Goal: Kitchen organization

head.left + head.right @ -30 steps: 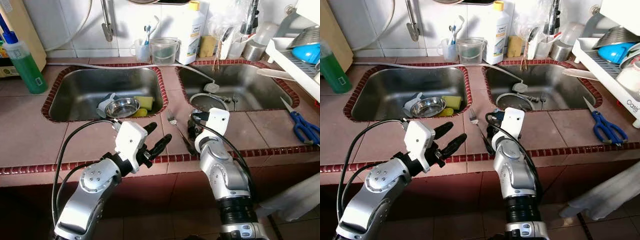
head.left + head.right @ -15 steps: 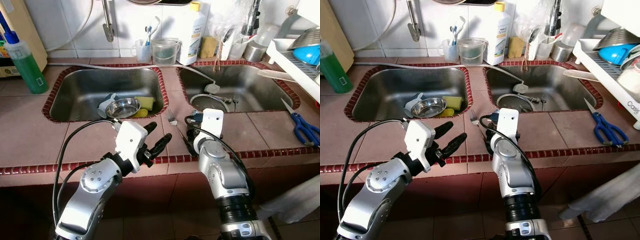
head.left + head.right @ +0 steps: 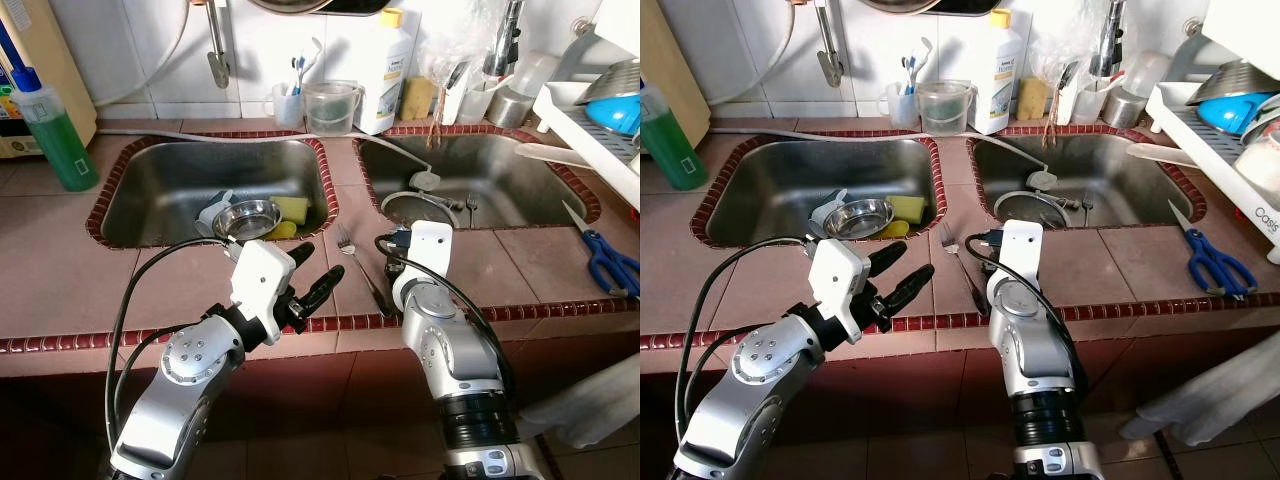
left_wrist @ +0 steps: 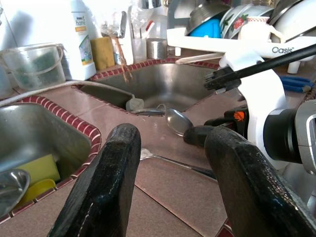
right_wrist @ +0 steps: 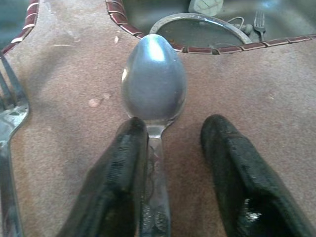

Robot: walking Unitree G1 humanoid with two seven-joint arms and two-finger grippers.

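Right claw (image 5: pixel 168 143) sits low over the tiled tabletop (image 3: pixel 60 280) between the two sinks, its fingers (image 5: pixel 118 168) apart on either side of a spoon (image 5: pixel 154 89). One finger touches the spoon's handle; the other stands clear of it, so the spoon is straddled, not gripped. It lies flat on the tabletop, bowl pointing toward the right sink (image 3: pixel 480 170). A fork (image 3: pixel 347 242) lies just beside the spoon, on the side of the left sink (image 3: pixel 200 180).

Left claw (image 3: pixel 305 275) hovers above the tabletop's front edge, near the fork, fingers spread wide and holding nothing.

Inside the left sink are a small steel bowl (image 3: pixel 245 213) and a yellow sponge (image 3: pixel 292 207). Another fork (image 3: pixel 470 205) and a round lid (image 3: pixel 420 205) lie in the right sink. Blue scissors (image 3: pixel 610 262) rest on the tabletop far to the right, below a dish rack (image 3: pixel 585 120). A green bottle (image 3: pixel 48 135) stands at far left, and a white bottle (image 3: pixel 387 70) behind the sinks.
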